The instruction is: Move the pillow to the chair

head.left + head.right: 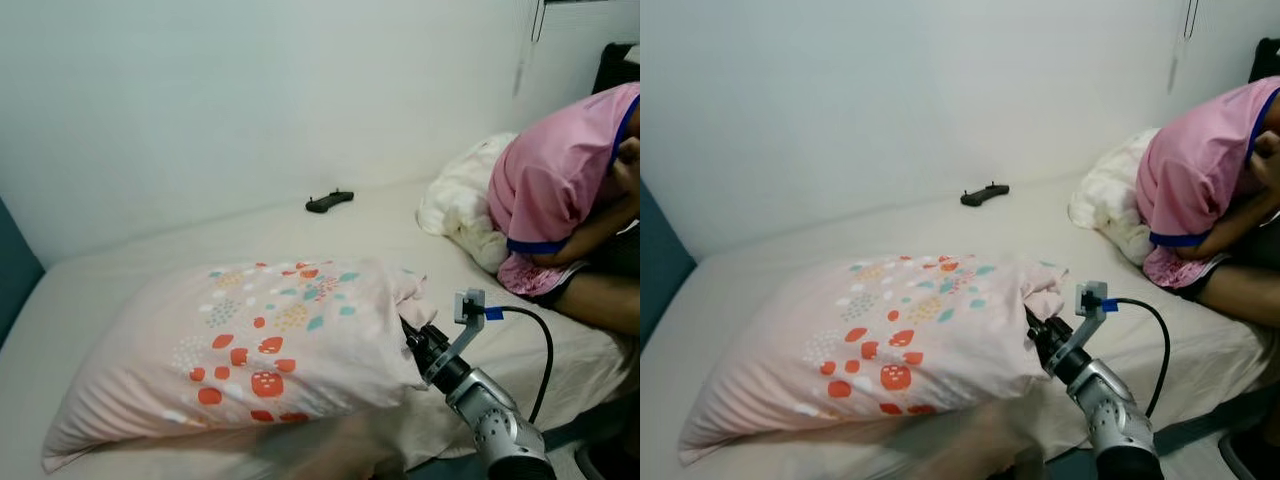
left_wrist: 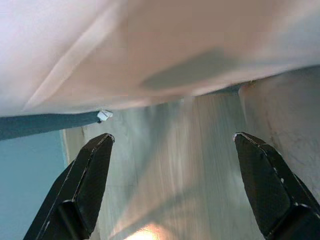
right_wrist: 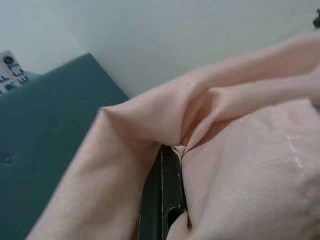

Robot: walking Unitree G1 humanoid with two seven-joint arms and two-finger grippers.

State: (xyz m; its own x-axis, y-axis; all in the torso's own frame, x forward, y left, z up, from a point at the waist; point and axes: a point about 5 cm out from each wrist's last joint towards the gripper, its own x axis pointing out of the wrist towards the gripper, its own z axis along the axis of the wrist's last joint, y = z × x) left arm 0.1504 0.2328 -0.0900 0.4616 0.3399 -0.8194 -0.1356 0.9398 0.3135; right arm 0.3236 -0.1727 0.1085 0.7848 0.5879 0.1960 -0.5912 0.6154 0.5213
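The right claw [image 1: 1036, 336] is clamped on the pink patterned pillow's [image 1: 250, 350] bunched corner; the pillow lies on the bed [image 1: 380, 225]. The left claw [image 2: 172, 165] hangs spread wide under pale fabric. A person [image 1: 575, 190] leans on the bed's far end, near a black controller [image 1: 329, 201].

Pale pink pillow [image 1: 250, 350] w/ red, orange & teal spots, frame centre. Person's top [image 1: 560, 170] pink w/ blue trim, upper right. Cream sheet [image 1: 120, 270]. Teal headboard [image 1: 15, 270], left edge. Black controller [image 1: 329, 201].
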